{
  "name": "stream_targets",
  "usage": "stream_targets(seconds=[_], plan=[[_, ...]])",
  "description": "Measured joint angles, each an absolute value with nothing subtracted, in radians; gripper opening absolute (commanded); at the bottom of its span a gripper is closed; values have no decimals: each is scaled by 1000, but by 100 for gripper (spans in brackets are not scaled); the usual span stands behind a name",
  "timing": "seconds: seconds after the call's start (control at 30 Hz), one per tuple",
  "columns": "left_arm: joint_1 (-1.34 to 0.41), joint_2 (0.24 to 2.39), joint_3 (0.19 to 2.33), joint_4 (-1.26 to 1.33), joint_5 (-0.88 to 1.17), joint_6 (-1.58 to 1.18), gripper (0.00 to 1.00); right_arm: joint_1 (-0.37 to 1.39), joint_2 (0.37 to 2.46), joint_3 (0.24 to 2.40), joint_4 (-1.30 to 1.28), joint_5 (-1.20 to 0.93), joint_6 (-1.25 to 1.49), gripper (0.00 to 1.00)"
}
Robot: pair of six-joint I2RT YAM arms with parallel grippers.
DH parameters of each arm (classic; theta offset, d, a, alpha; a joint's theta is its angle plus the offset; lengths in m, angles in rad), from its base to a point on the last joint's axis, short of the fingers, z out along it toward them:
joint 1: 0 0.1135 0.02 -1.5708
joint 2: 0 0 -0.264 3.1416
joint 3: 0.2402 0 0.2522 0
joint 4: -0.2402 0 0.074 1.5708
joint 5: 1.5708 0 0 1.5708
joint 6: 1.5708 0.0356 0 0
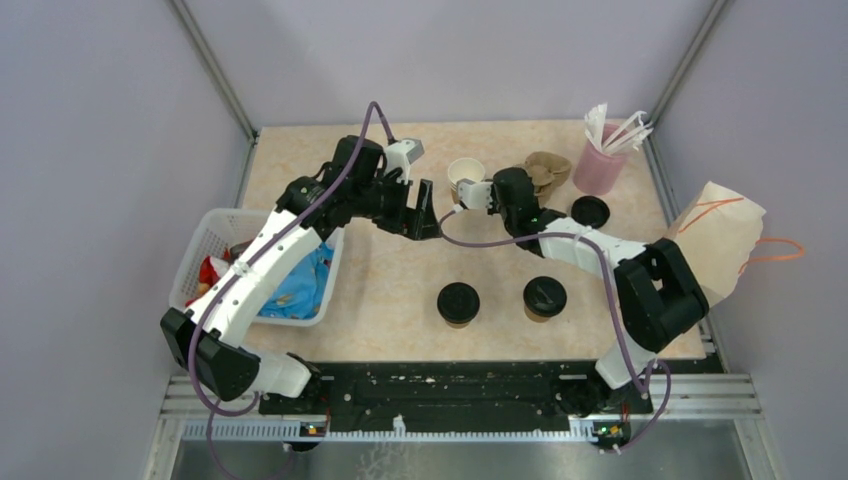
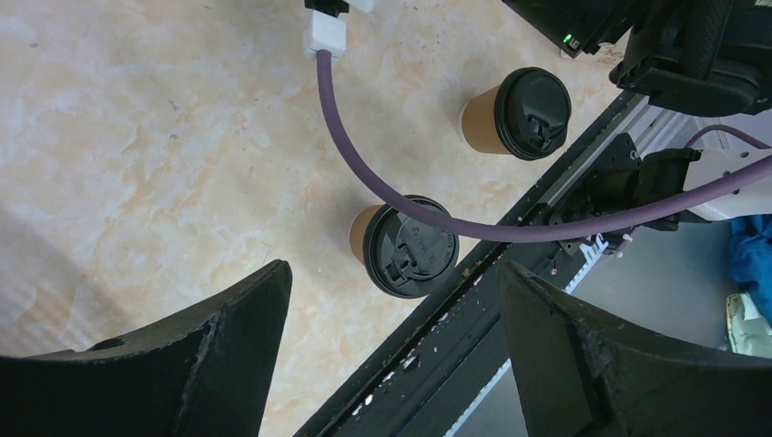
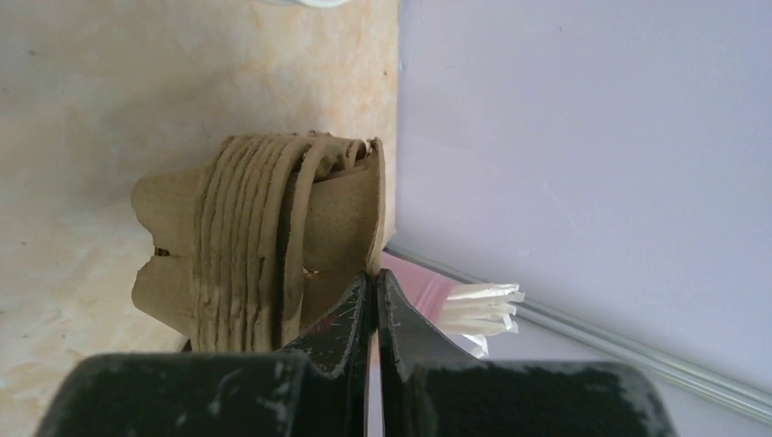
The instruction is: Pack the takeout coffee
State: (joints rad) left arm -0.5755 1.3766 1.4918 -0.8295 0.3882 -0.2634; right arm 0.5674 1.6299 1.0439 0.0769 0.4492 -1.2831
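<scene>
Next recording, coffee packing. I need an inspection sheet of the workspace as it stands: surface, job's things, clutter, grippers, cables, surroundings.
Surface: beige marbled tabletop; no spills seen.
Job's things: left lidded cup and right lidded cup stand upright near the front edge, apart, neither held.
More of the job's things: unlidded cup, loose black lid, pulp carrier stack, pink cup of sticks, paper bag.
Clutter: white basket holding packets.
Grippers: left gripper open, holding nothing; right gripper shut, tips at the pulp carrier stack, grip unclear.
Cables: purple cable sags from the right wrist over the table.
Surroundings: lilac walls, metal frame.
</scene>
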Motion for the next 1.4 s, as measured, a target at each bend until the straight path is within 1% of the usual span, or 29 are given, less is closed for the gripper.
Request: stream_targets(seconds=[0.07,0.27,0.4,0.53,1.0,1.27,1.4], plan=[[-575,1377,1491,-830,389,-263,89,570,1630,1020,122,470,-1311,0],[-571,1368,1484,-830,389,-264,89,560,1628,1024,126,463,-1314,0],[-570,1368,1484,-830,389,-264,89,561,1608,1057,72,456,-1282,0],[-570,1368,1483,-822,393,-265,89,538,1601,1154,-24,398,-1209,0],[-569,1368,1483,-822,401,-269,89,476,1540,1188,-65,300,-1180,0],[-566,1368,1483,-822,403,-276,90,475,1522,1298,-130,286,-1157,0],[-519,1368,1498,-833,430,-305,90,477,1469,1350,-230,199,-1093,0]])
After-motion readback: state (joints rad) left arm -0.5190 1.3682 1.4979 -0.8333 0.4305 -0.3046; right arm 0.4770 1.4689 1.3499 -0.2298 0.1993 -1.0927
